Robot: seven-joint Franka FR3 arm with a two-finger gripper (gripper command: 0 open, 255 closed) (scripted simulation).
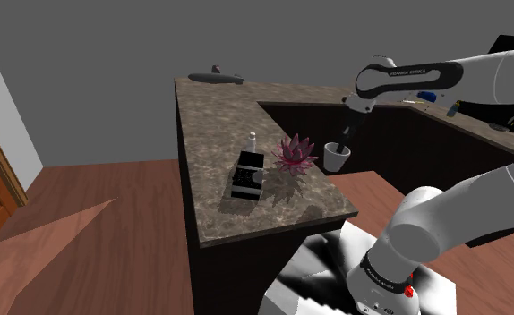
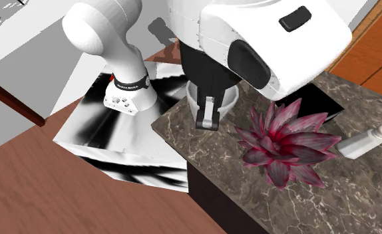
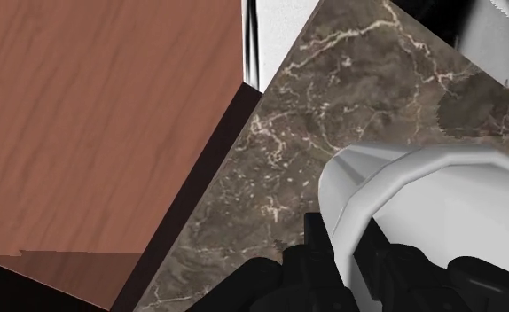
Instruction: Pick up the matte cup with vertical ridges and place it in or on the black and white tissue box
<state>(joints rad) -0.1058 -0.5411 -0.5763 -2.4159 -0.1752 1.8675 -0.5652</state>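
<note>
Your black gripper [image 3: 355,259] stands narrow over the counter [image 1: 212,125], its fingers [image 3: 317,244] pinching the wall of the white cup [image 1: 337,159] between them, one outside the rim and one inside, as the wrist view shows you. The cup, its rim faceted, is held upright in the air, lifted off the marbled brown counter, directly beneath the gripper, close to the counter's edge above the wood floor [image 3: 111,115]. A red-leaved plant [image 1: 294,154] sits just beside the gripper; past it, well apart from the gripper, lies the black and white tissue box [image 1: 246,177], a small white bottle [image 1: 252,140] near it
</note>
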